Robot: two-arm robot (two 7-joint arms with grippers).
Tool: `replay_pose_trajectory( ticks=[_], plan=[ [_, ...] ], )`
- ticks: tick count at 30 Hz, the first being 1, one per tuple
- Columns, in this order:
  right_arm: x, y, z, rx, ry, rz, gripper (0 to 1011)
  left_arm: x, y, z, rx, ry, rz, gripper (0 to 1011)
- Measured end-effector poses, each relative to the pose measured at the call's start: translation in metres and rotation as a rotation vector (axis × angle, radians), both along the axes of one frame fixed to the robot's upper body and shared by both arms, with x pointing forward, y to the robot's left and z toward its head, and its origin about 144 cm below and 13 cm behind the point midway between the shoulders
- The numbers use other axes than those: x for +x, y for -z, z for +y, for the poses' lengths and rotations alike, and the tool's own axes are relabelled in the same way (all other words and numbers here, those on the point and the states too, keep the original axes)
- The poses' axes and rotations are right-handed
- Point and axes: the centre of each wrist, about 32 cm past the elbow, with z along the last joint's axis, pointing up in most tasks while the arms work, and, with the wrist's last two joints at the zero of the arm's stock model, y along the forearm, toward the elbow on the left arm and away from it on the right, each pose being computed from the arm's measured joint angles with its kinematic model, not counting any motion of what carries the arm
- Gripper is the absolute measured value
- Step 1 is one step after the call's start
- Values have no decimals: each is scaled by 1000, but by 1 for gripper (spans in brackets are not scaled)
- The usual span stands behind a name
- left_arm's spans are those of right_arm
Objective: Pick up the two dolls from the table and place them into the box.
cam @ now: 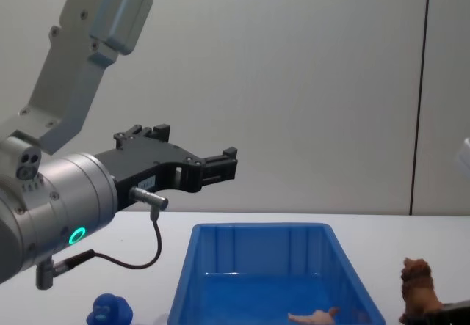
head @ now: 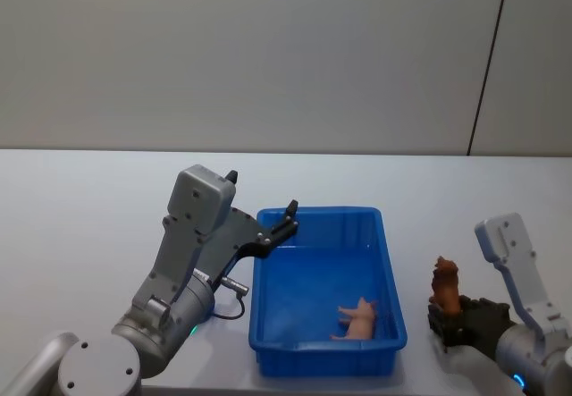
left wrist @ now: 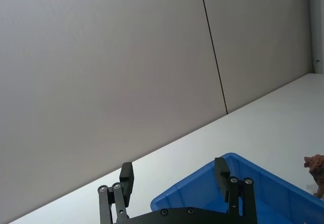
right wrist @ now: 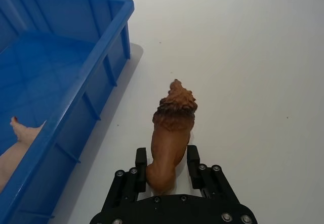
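The right gripper [right wrist: 167, 158] is closing its fingers on either side of the brown lion [right wrist: 174, 118], which stands upright just right of the blue bin [head: 326, 360], beside the bin's near right corner. The pale pink figure [head: 359, 318] lies on the bin's floor toward that same corner. The left gripper [left wrist: 173, 174] hovers over the bin's far left corner with fingers spread wide and nothing between them, and a blue rounded toy [cam: 110, 312] sits on the white table [head: 89, 199] left of the bin
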Motion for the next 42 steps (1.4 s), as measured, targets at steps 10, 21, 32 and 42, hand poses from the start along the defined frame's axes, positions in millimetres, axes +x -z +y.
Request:
replay_pose_trajectory(
  ticks=[10,21,32,42],
  plan=[
    [0,-4,2,18,14,-53,299,0,0,0,0,0,0,1002],
    [-2,-24,7,75,-3,-178,299,0,0,0,0,0,0,1001],
    [1,-54,23,143,-95,-263,299,0,0,0,0,0,0,1002],
    [4,-59,46,124,-163,-236,329,0,0,0,0,0,0,1001]
  ],
)
